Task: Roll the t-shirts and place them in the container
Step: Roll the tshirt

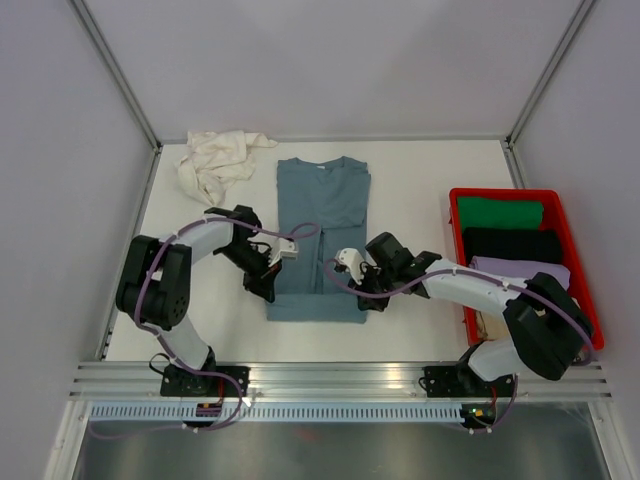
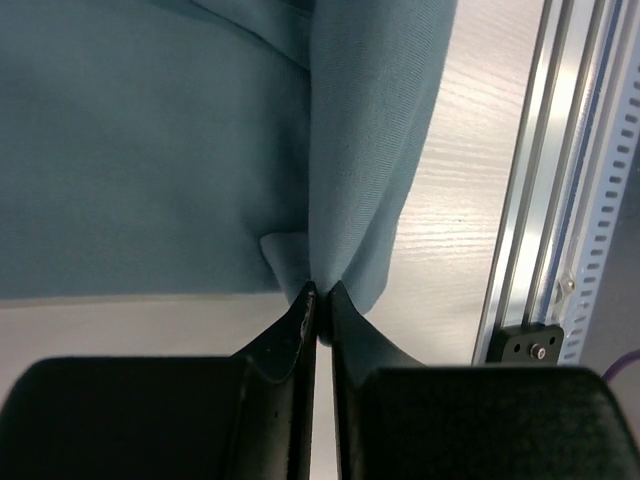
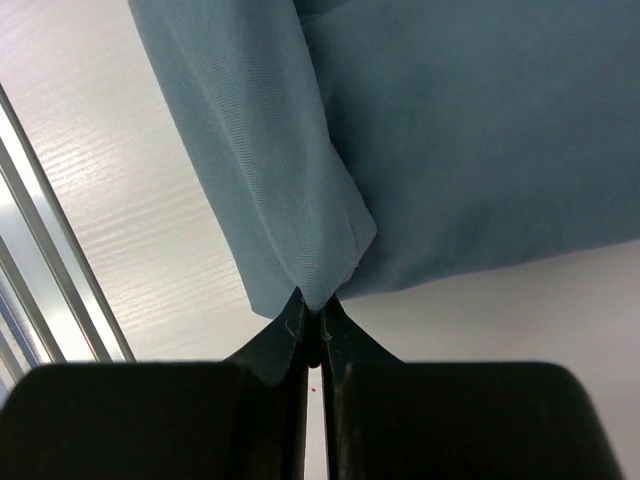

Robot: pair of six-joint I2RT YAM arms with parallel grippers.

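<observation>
A dusty blue-grey t-shirt (image 1: 322, 225) lies flat mid-table, folded into a long strip with its collar at the far end. My left gripper (image 1: 269, 289) sits at the strip's near left corner. In the left wrist view it (image 2: 322, 297) is shut on a pinch of the blue fabric (image 2: 360, 150), and the hem corner is lifted into a fold. My right gripper (image 1: 366, 299) is at the near right corner. Seen from its own wrist, it (image 3: 312, 308) is shut on the lifted blue hem (image 3: 290, 200). A cream-white t-shirt (image 1: 214, 164) lies crumpled at the far left.
A red crate (image 1: 505, 193) at the right holds a green roll (image 1: 500, 212), a black roll (image 1: 512, 243) and a pale lavender one (image 1: 522, 271). An aluminium rail (image 1: 340, 375) runs along the table's near edge, close behind both grippers. Grey walls enclose the table.
</observation>
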